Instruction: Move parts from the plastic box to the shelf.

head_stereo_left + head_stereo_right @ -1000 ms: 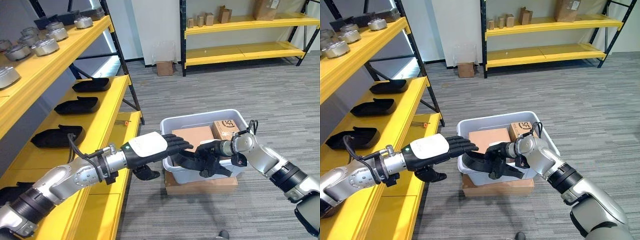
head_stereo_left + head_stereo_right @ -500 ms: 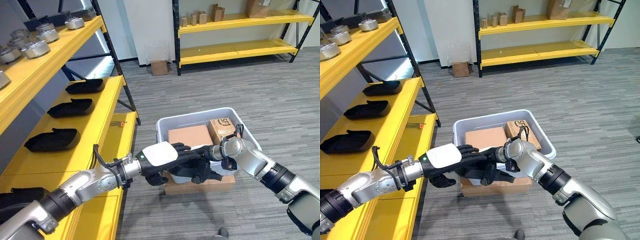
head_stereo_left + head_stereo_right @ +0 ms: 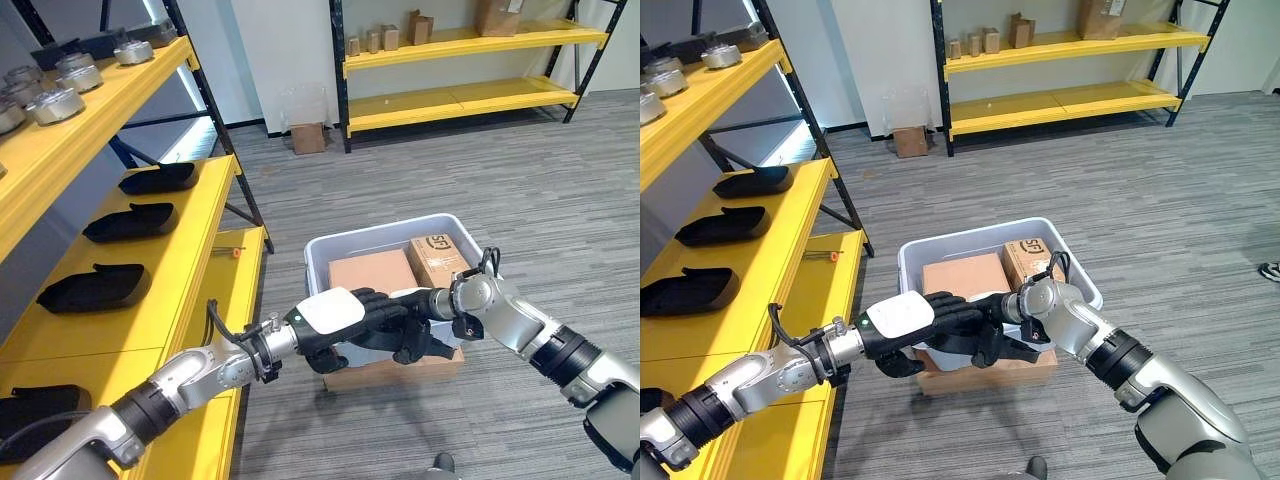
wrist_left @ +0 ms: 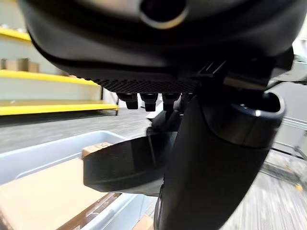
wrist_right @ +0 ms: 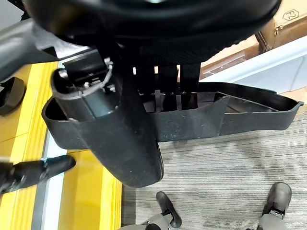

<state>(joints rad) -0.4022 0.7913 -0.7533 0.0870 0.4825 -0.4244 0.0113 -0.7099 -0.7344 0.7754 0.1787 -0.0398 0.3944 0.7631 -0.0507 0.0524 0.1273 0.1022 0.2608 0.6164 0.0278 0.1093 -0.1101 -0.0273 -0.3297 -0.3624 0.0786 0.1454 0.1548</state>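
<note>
While both robot hands meet over the plastic box [image 3: 330, 252], right robot hand [image 5: 120, 120] apparently grips a black part [image 5: 201, 120].

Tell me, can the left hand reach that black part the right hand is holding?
Probably yes. The left hand is right against the black part, which the right hand holds; nothing lies between.

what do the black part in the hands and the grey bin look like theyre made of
The black trough-shaped part looks like thin moulded plastic with a matte finish: thin walls, a raised rim and dull reflections. The pale grey bin looks like semi-gloss injection-moulded plastic, with a smooth rolled rim and rounded corners. Neither can be confirmed by sight alone.
</note>
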